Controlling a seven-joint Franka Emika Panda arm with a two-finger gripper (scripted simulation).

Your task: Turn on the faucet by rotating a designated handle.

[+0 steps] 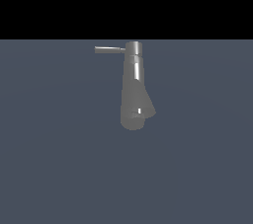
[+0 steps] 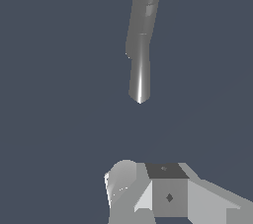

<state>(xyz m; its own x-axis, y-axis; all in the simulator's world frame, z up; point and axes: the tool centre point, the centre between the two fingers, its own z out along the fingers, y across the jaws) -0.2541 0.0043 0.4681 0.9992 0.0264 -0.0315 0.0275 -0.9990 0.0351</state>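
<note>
Faucet (image 1: 134, 87) stands alone on the blue-grey surface (image 1: 54, 159), grey and glinting, no lettering or markings readable anywhere on it. Handle (image 1: 109, 49) juts from the narrow top toward the exterior view's left. Wrist view catches part of the white gripper (image 2: 148, 191) well apart from the faucet, touching nothing; its opening I cannot tell.
</note>
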